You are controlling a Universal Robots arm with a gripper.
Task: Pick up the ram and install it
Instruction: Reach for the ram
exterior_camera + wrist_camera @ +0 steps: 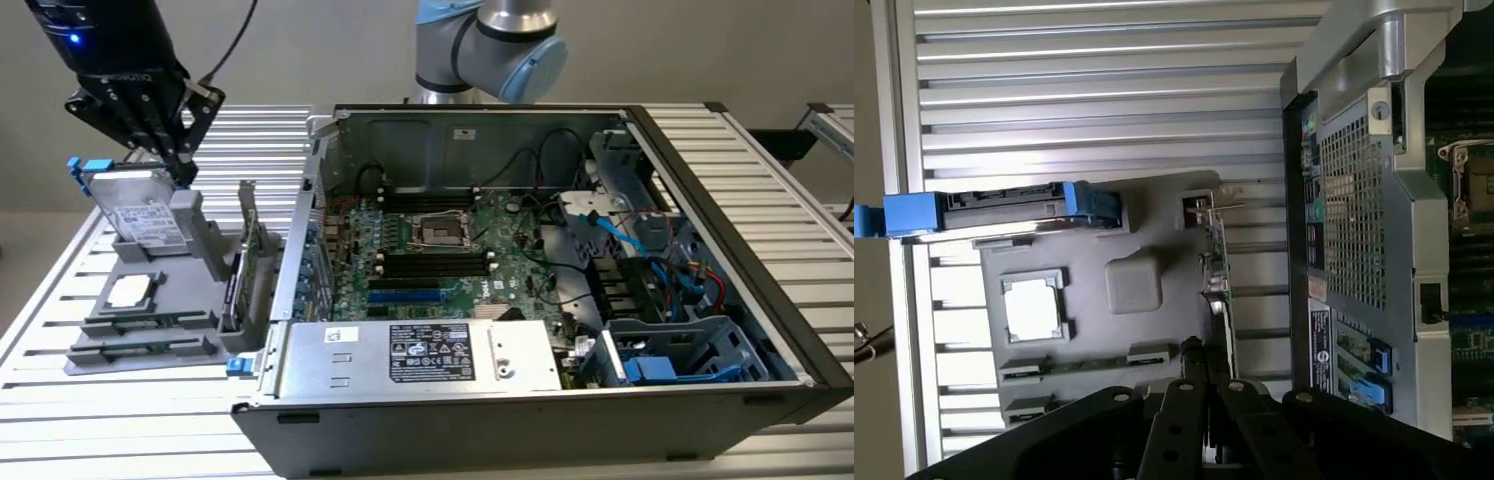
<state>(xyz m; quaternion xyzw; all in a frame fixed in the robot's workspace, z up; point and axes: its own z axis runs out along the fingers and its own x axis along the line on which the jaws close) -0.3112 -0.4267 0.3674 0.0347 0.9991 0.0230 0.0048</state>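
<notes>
The claw (183,170) is pinched shut on nothing, hanging over the upright hard drive (144,215) at the far end of the grey holder (194,250). The holder sits by the worktop (120,440) edge on the exterior view's left, beside the open computer case (534,430). The ram (150,322) — a thin dark-green strip — lies flat in a groove near the holder's other end, just past the processor chip (130,290). Its long axis runs along the worktop's near edge, across the holder — so it sits lower than the claw and toward that near edge, well apart from it
</notes>
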